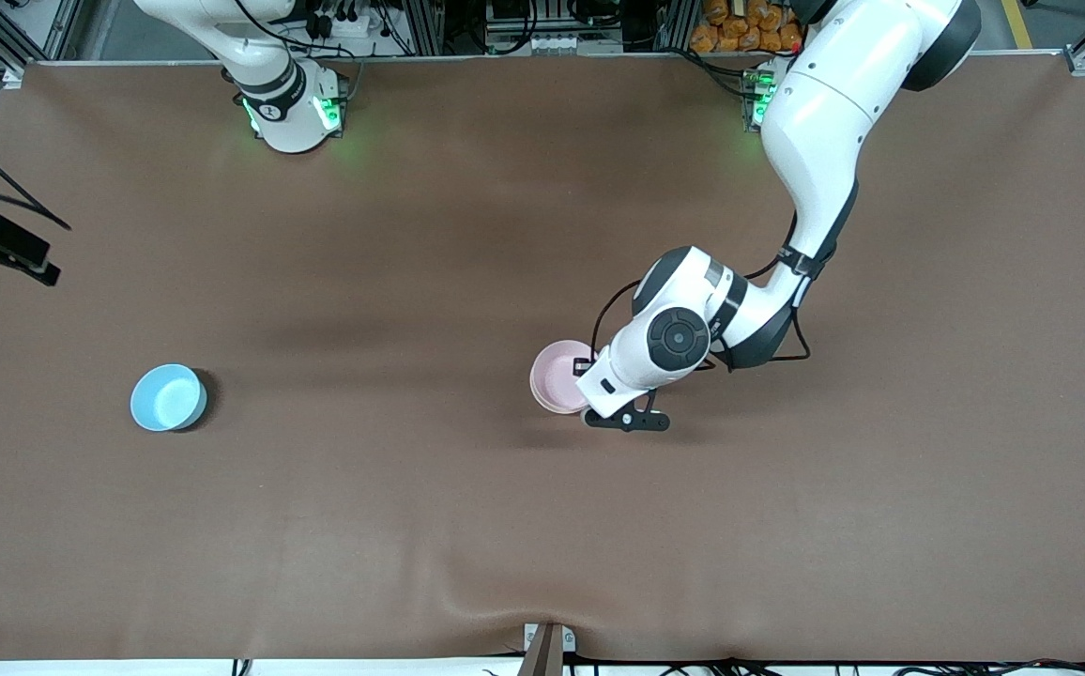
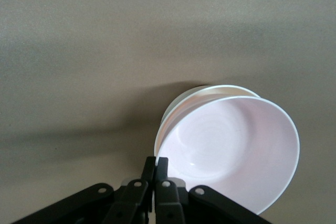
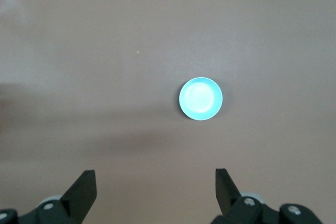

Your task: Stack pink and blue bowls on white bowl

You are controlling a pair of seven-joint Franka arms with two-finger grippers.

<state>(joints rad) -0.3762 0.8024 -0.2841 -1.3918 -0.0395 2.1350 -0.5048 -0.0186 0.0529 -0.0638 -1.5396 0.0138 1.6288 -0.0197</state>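
Left end effector (image 1: 589,399): sitting low over the middle of the counter (image 1: 542,526), fingers (image 2: 156,171) pressed together on the rim of the pink bowl, gripping it at the edge toward the left arm's end.
Pink bowl (image 1: 557,377): being held tilted in the left wrist view (image 2: 231,150), glossy inside facing up; sitting near the counter's middle, partly covered by the left wrist in the front view.
White bowl (image 2: 210,92): showing only as a pale rim directly beneath the pink bowl in the left wrist view; the pink one is nesting into it or just over it, cannot tell whether it is fully seated. Hidden under the pink bowl in the front view.
Blue bowl (image 1: 168,397): standing upright alone on the counter toward the right arm's end, well apart from the pink bowl, about as near to the front camera as that one. Also showing in the right wrist view (image 3: 200,98), seen from high above, nothing touching it.
Left arm (image 1: 815,160): reaching from its base down toward the counter's middle, elbow bent.
Right end effector (image 3: 155,195): hanging high above the counter, fingers standing wide apart and holding nothing, blue bowl below it; showing at the left edge of the front view.
Right arm (image 1: 261,66): moving above the counter.
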